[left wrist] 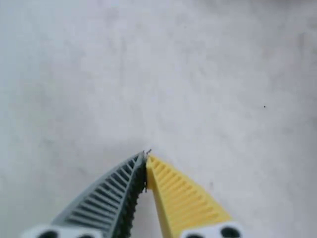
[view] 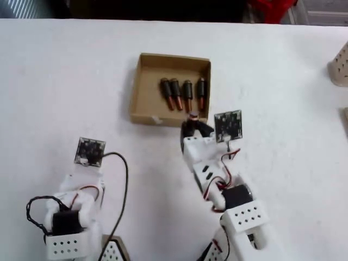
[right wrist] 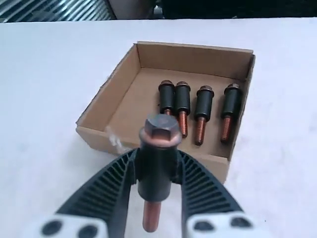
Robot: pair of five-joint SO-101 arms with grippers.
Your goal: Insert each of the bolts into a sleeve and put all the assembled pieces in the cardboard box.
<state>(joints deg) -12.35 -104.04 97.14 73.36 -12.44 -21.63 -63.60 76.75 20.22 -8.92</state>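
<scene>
A cardboard box [view: 144,87] [right wrist: 114,104] stands at the middle back of the table with several assembled pieces [view: 182,93] [right wrist: 200,106] lying side by side in it, each a copper bolt in a black sleeve. My right gripper [view: 192,126] [right wrist: 157,173] hangs just short of the box's near wall, shut on another assembled piece [right wrist: 157,158] [view: 193,117], held upright with the bolt head up. My left gripper [left wrist: 146,166] is shut over bare white table at the front left, with nothing between its fingers.
The white table [view: 65,76] spreads wide around the box. A white perforated object [view: 340,65] stands at the far right edge. Dark objects line the table's back edge.
</scene>
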